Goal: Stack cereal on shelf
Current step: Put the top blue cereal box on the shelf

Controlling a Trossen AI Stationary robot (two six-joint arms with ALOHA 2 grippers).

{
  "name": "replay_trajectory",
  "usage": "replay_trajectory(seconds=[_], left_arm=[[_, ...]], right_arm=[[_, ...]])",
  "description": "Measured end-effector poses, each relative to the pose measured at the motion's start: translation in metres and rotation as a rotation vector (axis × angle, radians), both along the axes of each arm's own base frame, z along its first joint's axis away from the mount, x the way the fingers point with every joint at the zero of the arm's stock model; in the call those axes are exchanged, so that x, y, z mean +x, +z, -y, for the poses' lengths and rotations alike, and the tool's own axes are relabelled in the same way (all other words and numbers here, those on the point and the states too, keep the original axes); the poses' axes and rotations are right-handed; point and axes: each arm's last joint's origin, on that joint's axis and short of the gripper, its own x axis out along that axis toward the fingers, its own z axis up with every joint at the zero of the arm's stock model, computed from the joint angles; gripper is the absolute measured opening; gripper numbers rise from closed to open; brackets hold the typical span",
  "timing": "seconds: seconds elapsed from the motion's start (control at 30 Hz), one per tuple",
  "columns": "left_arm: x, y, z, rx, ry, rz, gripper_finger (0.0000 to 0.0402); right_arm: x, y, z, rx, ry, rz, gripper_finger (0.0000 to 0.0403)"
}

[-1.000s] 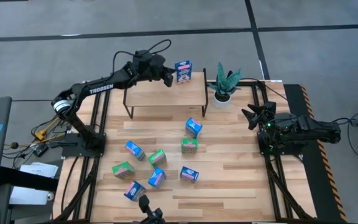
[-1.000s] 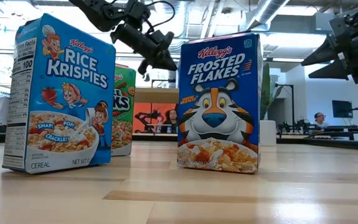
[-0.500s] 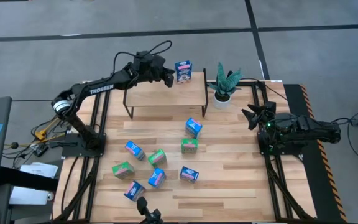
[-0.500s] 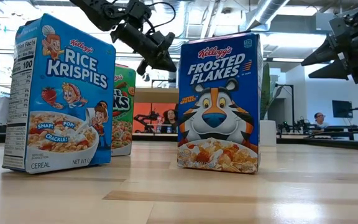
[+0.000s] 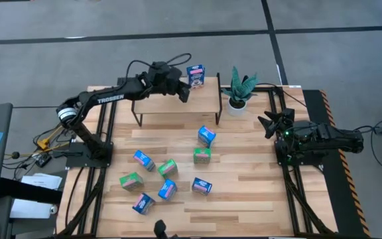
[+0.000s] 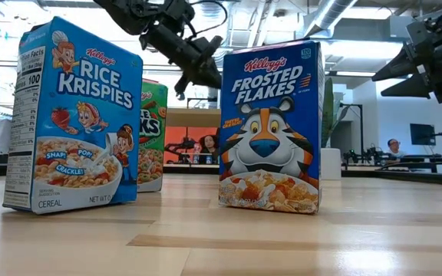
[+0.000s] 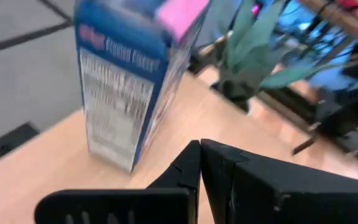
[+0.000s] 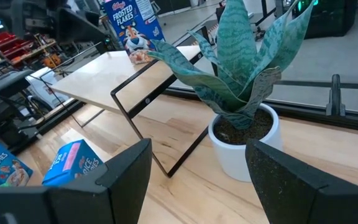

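A potted green plant (image 5: 239, 90) stands in a white pot at the wooden table's (image 5: 244, 186) far edge.

Bright, even light; blurred left-wrist view.

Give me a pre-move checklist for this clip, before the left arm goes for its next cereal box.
1. Blue box upright on the shelf: ok.
2. Left end effector empty, fingers shut, clear of that box: ok.
3. Loose boxes on the table, such as the green one, unobstructed: ok.
4. Right end effector open, waiting beside the plant: ok.
5. Room on the shelf for more boxes: ok.
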Motion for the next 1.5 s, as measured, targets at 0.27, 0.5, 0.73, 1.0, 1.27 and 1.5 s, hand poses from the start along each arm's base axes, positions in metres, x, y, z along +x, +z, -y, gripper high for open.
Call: replay_trajectory(seconds=[0.27,0.5,0.73,1.0,1.27,1.5], left_arm=[[0.006,-0.002,-0.003,0.075,0.046,0.002,0.0],[0.013,-0.017,-0.007,0.049,0.054,-0.017,0.0],[0.012,-0.015,-0.01,0.093,0.102,-0.022,0.0],[0.011,-0.014,-0.011,0.12,0.124,-0.039,0.0],[0.009,-0.014,0.002,0.034,0.047,-0.095,0.0],[-0.002,-0.005,0.003,0.099,0.204,-0.178,0.0]], right_arm=[[0.0,0.0,0.0,0.002,0.0,0.002,0.0286],[0.0,0.0,0.0,0.002,0.0,0.002,0.0286],[0.0,0.0,0.0,0.002,0.0,0.001,0.0286],[0.0,0.0,0.0,0.001,0.0,0.001,0.0286],[0.0,0.0,0.0,0.001,0.0,0.001,0.0286],[0.0,0.0,0.0,-0.001,0.0,-0.001,0.0286]])
